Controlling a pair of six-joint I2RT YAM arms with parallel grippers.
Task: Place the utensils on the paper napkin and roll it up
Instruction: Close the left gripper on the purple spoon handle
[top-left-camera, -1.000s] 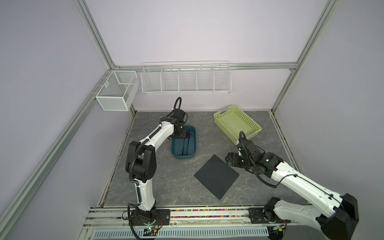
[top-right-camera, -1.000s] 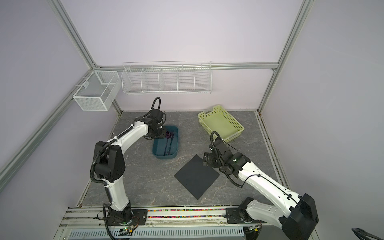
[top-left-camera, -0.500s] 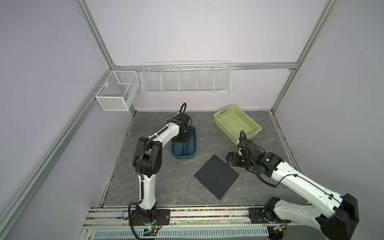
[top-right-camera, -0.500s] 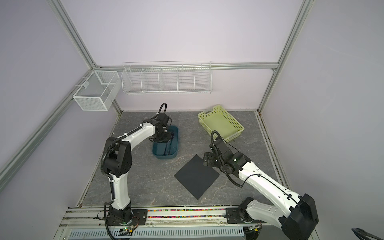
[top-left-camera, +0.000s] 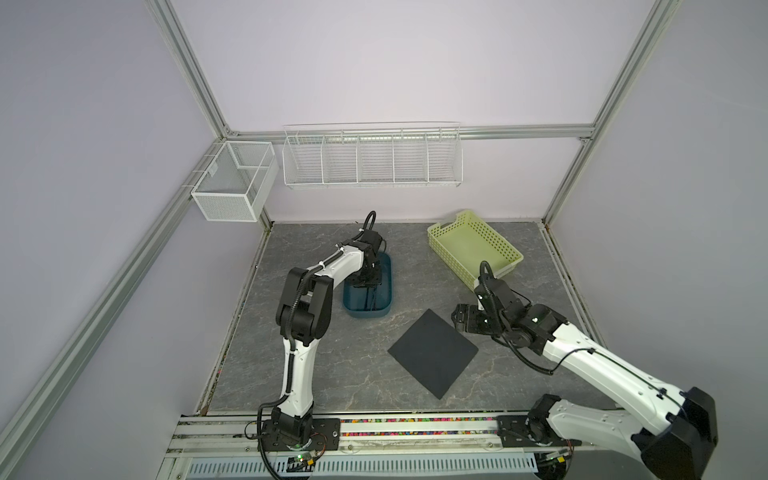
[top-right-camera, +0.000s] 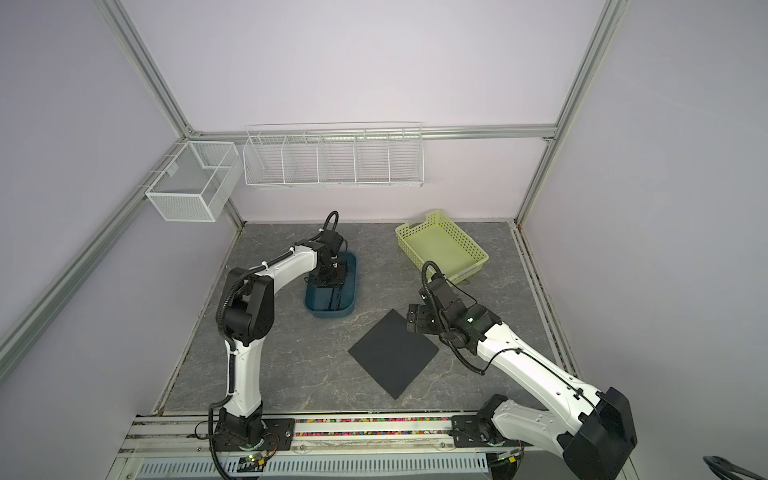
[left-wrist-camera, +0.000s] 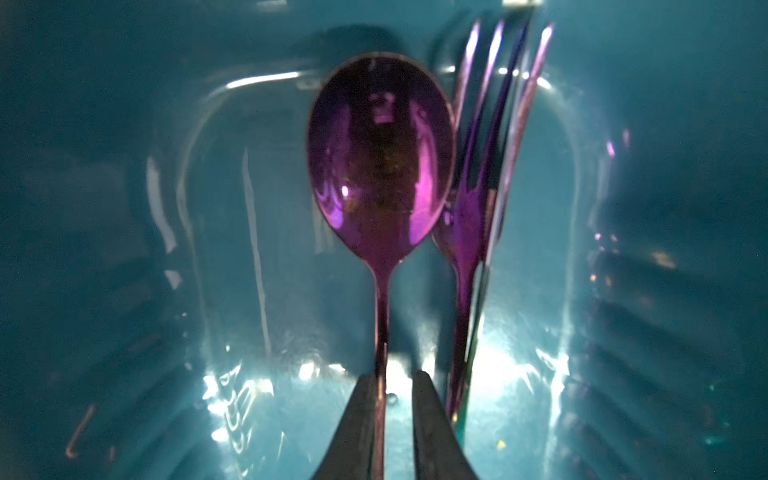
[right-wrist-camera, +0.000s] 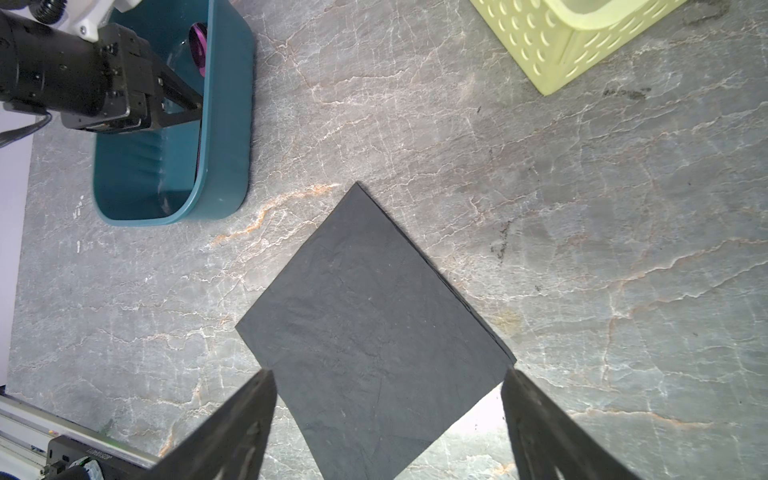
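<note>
In the teal tub (left-wrist-camera: 124, 208) the left end effector (left-wrist-camera: 395, 374) has its jaws narrowly apart astride the spoon (left-wrist-camera: 380, 166) handle, fork (left-wrist-camera: 478, 199) beside it; the right end effector (right-wrist-camera: 388, 372) hangs wide open, empty, above the black paper napkin (right-wrist-camera: 374, 332) flat on the bench (right-wrist-camera: 582, 208)

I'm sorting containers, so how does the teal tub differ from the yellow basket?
The tub is teal, oval and solid-walled; the basket is pale yellow-green, rectangular and perforated. The tub holds utensils; the basket looks empty. Both sit open-topped on the table.
</note>
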